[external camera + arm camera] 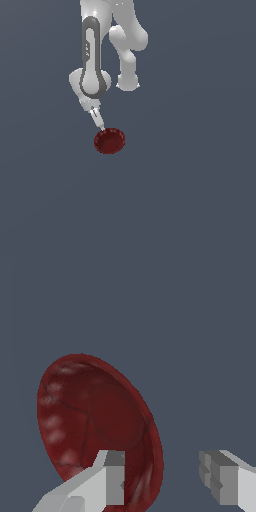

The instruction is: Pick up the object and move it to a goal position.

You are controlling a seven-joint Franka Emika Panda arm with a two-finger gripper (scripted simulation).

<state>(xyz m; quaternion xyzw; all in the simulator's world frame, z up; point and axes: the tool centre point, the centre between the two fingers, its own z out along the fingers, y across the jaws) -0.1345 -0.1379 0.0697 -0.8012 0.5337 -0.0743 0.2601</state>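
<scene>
Nearest the wrist camera, the gripper [165, 481] stands with its fingers [112, 476] spread and nothing between them; one finger overlaps the bowl's [95, 421] rim in that picture, the other shows against bare floor [200, 331] beside it. The likely fault from here is a closure that catches only the thin rim, or misses it: the glossy wall could slip out, or the bowl could tip or skid aside as the fingers meet. The wrist view alone shows the finger gap and the speckled inner surface; whether the near finger touches the bowl cannot be told. Farther off, the exterior view shows what the wrist view cannot: the bowl [109, 140] lying on the floor left of centre, the gripper [100, 125] at its far-left edge, and the arm [92, 60] rising behind. No goal marker appears in either view.
</scene>
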